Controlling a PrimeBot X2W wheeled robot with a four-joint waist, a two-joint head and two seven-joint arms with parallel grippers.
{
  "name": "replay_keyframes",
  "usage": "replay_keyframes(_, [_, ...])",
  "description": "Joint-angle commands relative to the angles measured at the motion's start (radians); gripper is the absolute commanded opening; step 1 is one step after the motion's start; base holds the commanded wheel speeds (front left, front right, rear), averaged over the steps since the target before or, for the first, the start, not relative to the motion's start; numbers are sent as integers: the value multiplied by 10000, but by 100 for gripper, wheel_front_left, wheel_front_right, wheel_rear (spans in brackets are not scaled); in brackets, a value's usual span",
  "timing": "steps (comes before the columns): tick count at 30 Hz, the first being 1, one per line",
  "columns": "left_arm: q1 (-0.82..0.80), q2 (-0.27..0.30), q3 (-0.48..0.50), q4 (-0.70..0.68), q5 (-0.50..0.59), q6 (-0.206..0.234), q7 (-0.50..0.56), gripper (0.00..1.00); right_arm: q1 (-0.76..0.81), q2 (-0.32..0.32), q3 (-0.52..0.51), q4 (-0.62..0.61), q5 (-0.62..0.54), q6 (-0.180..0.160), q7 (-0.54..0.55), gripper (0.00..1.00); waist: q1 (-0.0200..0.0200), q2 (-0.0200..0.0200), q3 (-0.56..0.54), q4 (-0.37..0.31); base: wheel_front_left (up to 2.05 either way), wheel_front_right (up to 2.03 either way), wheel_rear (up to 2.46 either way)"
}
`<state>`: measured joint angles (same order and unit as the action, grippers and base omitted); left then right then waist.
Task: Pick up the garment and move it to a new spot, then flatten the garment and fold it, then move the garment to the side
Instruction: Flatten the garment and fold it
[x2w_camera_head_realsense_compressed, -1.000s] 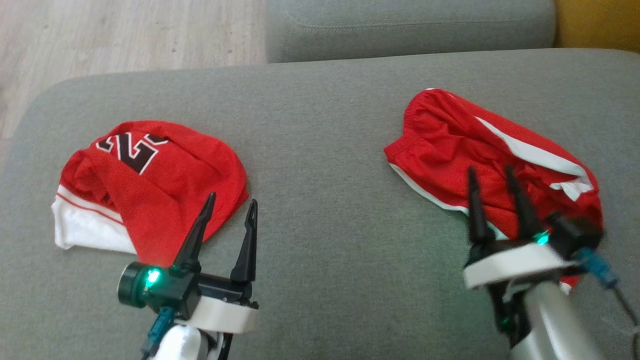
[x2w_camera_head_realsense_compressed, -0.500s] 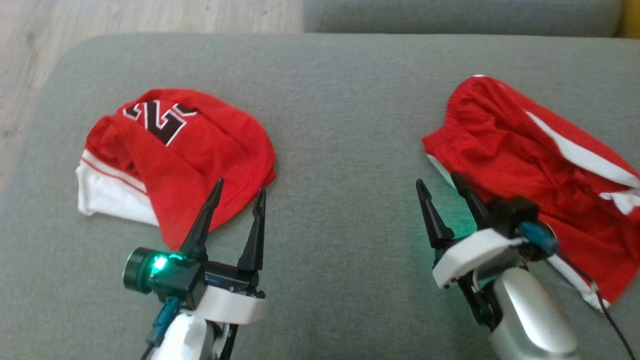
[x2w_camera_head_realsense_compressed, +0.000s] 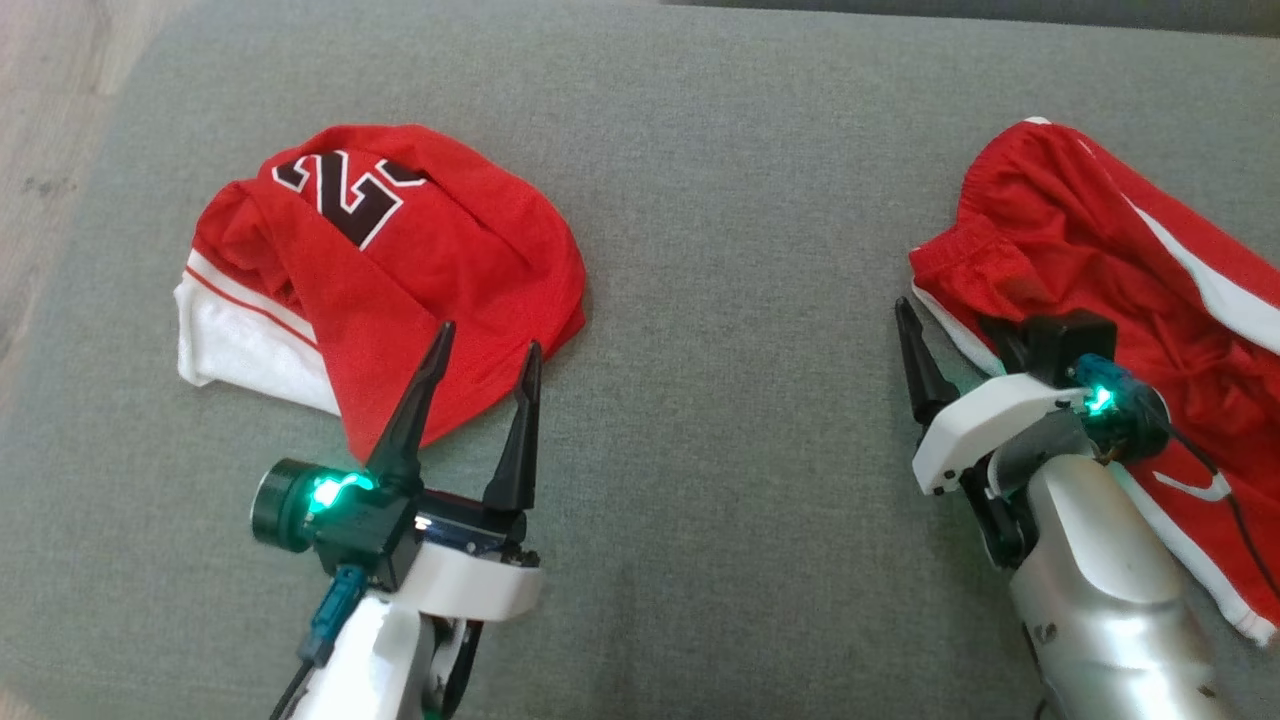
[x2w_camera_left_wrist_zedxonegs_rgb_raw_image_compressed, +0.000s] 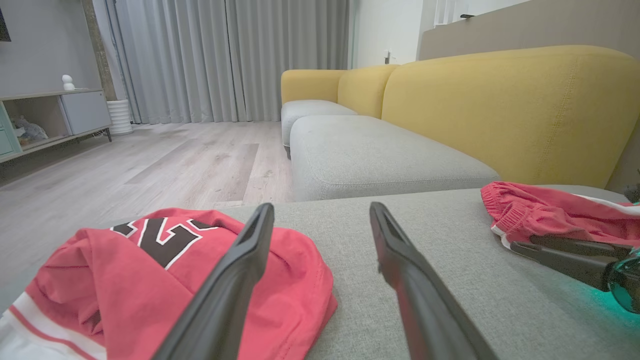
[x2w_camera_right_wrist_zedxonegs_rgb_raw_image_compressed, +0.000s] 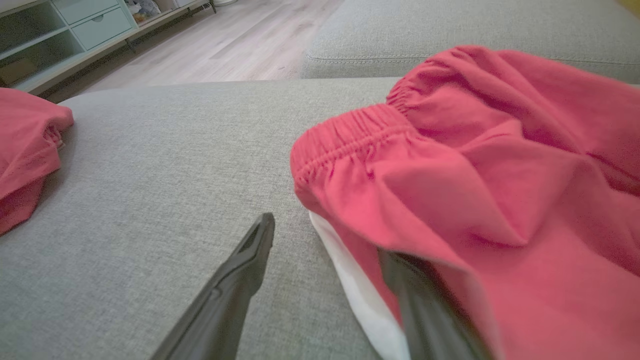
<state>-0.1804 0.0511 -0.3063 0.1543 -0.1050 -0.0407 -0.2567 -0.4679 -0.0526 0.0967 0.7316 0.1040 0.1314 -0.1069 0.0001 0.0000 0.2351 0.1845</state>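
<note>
The red shorts (x2w_camera_head_realsense_compressed: 1080, 250) lie crumpled on the right side of the grey sofa cushion (x2w_camera_head_realsense_compressed: 720, 300), elastic waistband (x2w_camera_right_wrist_zedxonegs_rgb_raw_image_compressed: 350, 135) turned toward the middle of the seat and a white trim (x2w_camera_right_wrist_zedxonegs_rgb_raw_image_compressed: 350, 265) showing along the near edge. They look like thin, light athletic fabric: soft, limp and probably a little slick, so they should bunch and drape rather than keep any shape when lifted. The gathered waistband seems the surest place to pinch, being thicker and less likely to slide out than a single layer of leg. The right end effector (x2w_camera_right_wrist_zedxonegs_rgb_raw_image_compressed: 326, 234) sits at that near corner with its jaws spread moderately wide and nothing clamped; one finger lies over bare cushion and the other runs in beneath a red fold beside the white trim. Whether that finger touches the cloth cannot be told, since its tip is lost under the fold, and from the head view the wrist housing covers it. The far end of the shorts is cut off at the picture's edge, and the legs cannot be made out in the heap. Well apart on the left lies a red jersey (x2w_camera_head_realsense_compressed: 400, 250) with a partly folded black number, and the left end effector (x2w_camera_head_realsense_compressed: 490, 335) hovers at its near edge, jaws apart and empty.
</note>
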Motion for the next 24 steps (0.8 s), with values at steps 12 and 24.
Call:
replay_keyframes(12, [-716,-8,-68,-558,-271,94,-51,100,-1435,24,369,1385,-310,-7,-191,100,-1,0,637,-13,0,0,0])
replay_keyframes(24, [-795,-8,-88,-410,-275,142,-51,100,-1522,24,2121,1713,1349,-7,-574,0,-1,0,468,-153,0,0,0])
